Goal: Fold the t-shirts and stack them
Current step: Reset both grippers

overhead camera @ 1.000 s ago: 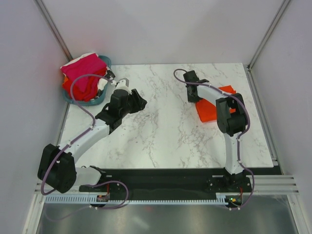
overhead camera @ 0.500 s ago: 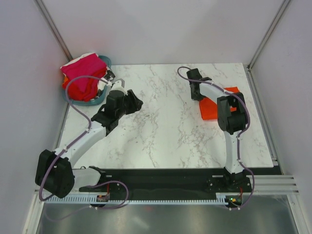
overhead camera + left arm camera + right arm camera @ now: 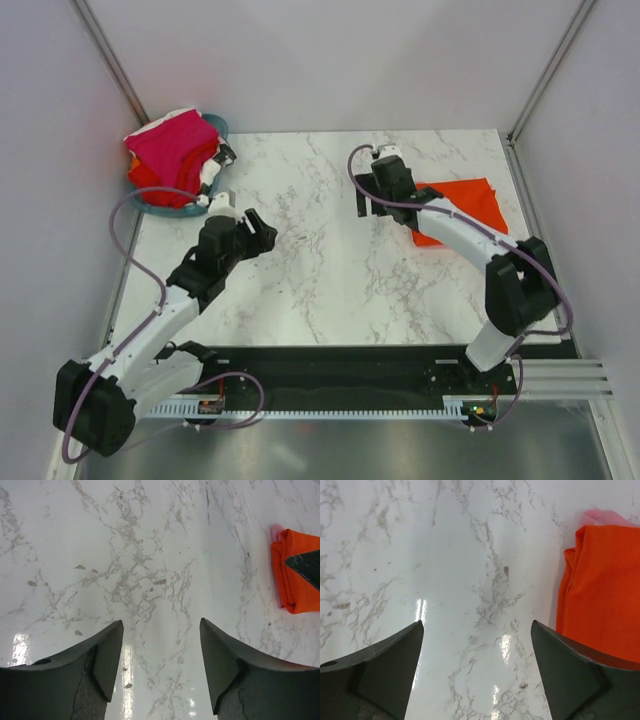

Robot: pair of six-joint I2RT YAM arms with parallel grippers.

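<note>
Showing one orange t-shirt (image 3: 475,200) — one teal basket (image 3: 165,209).

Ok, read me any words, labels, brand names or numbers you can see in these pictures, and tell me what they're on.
None: no text, label or number shows on the orange shirt, the pile of shirts, the basket or the table.

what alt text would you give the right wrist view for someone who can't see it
The right gripper is wide open and empty, its two dark fingers framing a white marble table. A folded orange t-shirt lies flat at the right edge of the view, beside the right finger, with a sliver of pink cloth showing at its far end.
</note>
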